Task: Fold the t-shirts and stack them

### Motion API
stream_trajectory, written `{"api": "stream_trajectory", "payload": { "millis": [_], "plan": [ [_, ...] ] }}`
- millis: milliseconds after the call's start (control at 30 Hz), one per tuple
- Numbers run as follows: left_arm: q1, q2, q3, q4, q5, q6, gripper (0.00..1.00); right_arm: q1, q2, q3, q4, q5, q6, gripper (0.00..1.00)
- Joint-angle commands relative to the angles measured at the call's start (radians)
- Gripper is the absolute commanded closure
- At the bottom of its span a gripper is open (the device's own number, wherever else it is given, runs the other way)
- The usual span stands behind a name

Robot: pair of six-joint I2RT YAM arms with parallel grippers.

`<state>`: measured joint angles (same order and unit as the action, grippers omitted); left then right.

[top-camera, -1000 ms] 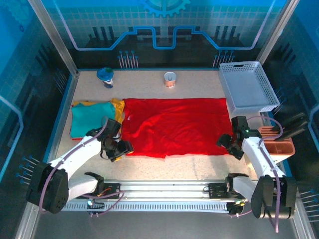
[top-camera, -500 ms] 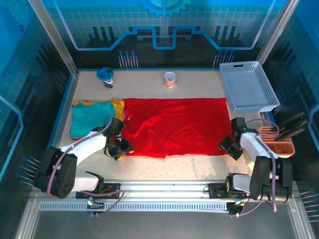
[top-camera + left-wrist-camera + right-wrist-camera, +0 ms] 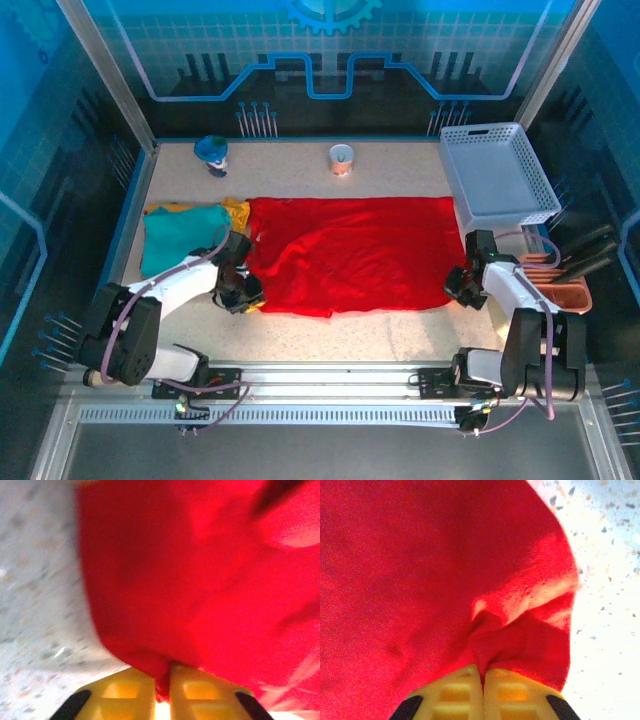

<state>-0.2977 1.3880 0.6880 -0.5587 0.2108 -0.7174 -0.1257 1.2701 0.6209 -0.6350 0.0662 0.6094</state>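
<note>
red t-shirt [image 3: 350,250]: lay spread as one wide rectangle across the middle of the top view, with shallow wrinkles toward its left half and its lower edge facing the bottom of the frame.
left gripper [image 3: 243,293]: sat at the red t-shirt's lower left corner; in the left wrist view [image 3: 162,682] its yellow pads [image 3: 125,695] were pressed together at bottom centre, with a thin pinch of red cloth [image 3: 200,580] caught between them.
right gripper [image 3: 462,285]: sat at the lower right corner of the same shirt; in the right wrist view [image 3: 482,680] its yellow pads [image 3: 452,692] were clamped together on a bunched fold of red cloth [image 3: 420,570] at bottom centre.
teal t-shirt [image 3: 180,235]: folded, at the left of the top view, just beside the red one.
yellow-orange t-shirt [image 3: 237,212]: under the teal one, showing along its upper and right edges.
basket [image 3: 495,175]: white lattice, upper right, its lower left corner just beside the red t-shirt's upper right corner.
table [image 3: 350,335]: pale and speckled, bare along the strip below the red t-shirt.
cup [image 3: 341,159]: upright at upper centre, well apart from the shirts.
</note>
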Motion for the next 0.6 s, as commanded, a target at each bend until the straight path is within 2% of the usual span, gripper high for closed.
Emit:
{"api": "stream_trajectory", "payload": {
  "millis": [0,267,567],
  "plan": [
    [-0.003,-0.011,0.052,0.024,0.043,0.034,0.99,-0.006,0.008,0.043,-0.009,-0.014,-0.023,0.96],
    [0.001,-0.024,0.19,-0.096,0.07,0.073,1.0,-0.006,0.016,0.119,-0.034,-0.056,-0.03,0.97],
    [0.054,0.234,0.528,-0.139,0.157,0.152,1.0,-0.015,0.221,0.333,-0.051,-0.101,-0.108,0.98]
  ]
}}
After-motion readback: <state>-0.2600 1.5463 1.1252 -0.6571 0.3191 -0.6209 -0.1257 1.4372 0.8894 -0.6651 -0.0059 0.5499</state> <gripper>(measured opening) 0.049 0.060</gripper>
